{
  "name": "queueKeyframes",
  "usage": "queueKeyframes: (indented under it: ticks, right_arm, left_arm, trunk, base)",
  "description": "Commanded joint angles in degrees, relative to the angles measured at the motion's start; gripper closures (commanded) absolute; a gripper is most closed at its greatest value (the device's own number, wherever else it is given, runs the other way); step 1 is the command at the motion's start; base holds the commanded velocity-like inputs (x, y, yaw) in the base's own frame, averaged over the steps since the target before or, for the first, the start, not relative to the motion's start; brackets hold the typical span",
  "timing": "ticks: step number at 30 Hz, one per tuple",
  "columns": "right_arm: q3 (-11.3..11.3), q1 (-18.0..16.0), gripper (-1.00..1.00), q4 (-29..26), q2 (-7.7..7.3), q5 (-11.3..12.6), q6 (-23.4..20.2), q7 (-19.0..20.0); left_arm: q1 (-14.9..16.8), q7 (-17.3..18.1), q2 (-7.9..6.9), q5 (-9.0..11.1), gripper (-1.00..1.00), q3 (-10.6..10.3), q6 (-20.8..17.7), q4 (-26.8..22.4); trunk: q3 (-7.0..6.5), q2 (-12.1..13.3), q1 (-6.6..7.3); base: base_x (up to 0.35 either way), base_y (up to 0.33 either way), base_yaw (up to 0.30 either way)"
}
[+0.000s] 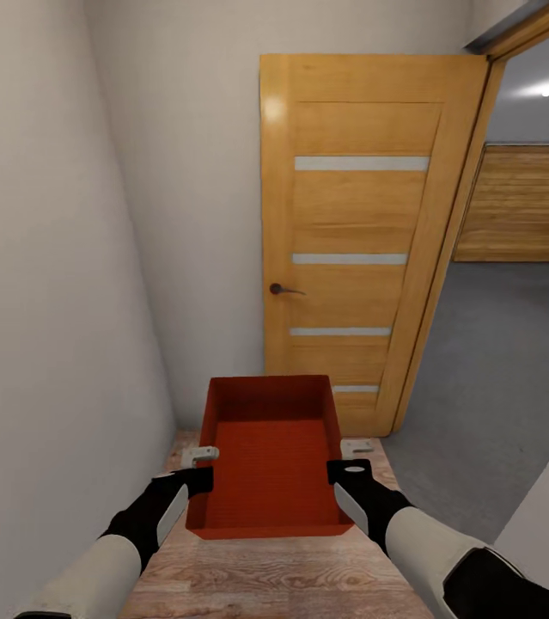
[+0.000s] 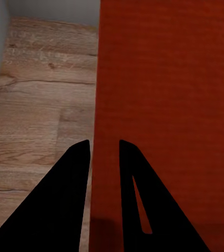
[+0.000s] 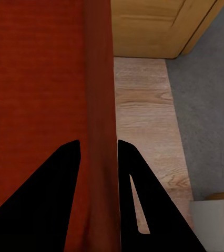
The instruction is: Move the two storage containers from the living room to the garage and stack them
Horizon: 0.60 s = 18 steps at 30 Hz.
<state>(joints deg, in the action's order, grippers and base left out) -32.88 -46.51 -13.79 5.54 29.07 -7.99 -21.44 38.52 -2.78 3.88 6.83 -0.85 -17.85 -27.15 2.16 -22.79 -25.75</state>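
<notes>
Up ahead from the head camera, one storage container (image 1: 271,458) rides between both arms over light plank flooring, an open wooden door (image 1: 360,232) in front and the grey garage floor (image 1: 497,370) through the doorway at right. Left wrist view: left gripper (image 2: 104,149) pinches narrow on the container's wall. Right wrist view: right gripper (image 3: 98,148) clamps the opposite wall. By my read, it's mid-carry; nothing placed or stacked yet.

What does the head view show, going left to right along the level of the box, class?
Grey wall → left end effector → orange-red box → right end effector → grey concrete floor.
</notes>
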Motion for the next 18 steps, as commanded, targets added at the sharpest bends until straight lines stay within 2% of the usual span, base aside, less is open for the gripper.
queueKeyframes:
  ticks: [1, 18]
  right_arm:
    - [-0.4, 0.0, 1.00, 0.0, 0.02, 0.3, -0.5, -2.7]
    - [-0.4, 0.0, 1.00, 0.1, 0.08, 0.3, -0.7, -2.6]
  left_arm:
    - [0.1, -1.6, 0.43, -1.1, 1.00, 1.2, -0.4, -2.9]
    - [0.1, -1.6, 0.43, -1.0, 1.00, 1.3, -0.3, -2.8]
  trunk:
    - [0.14, -0.1, -0.04]
    - [0.14, -0.1, -0.04]
  base:
    - [0.000, 0.000, -0.010]
    - [0.000, 0.000, -0.001]
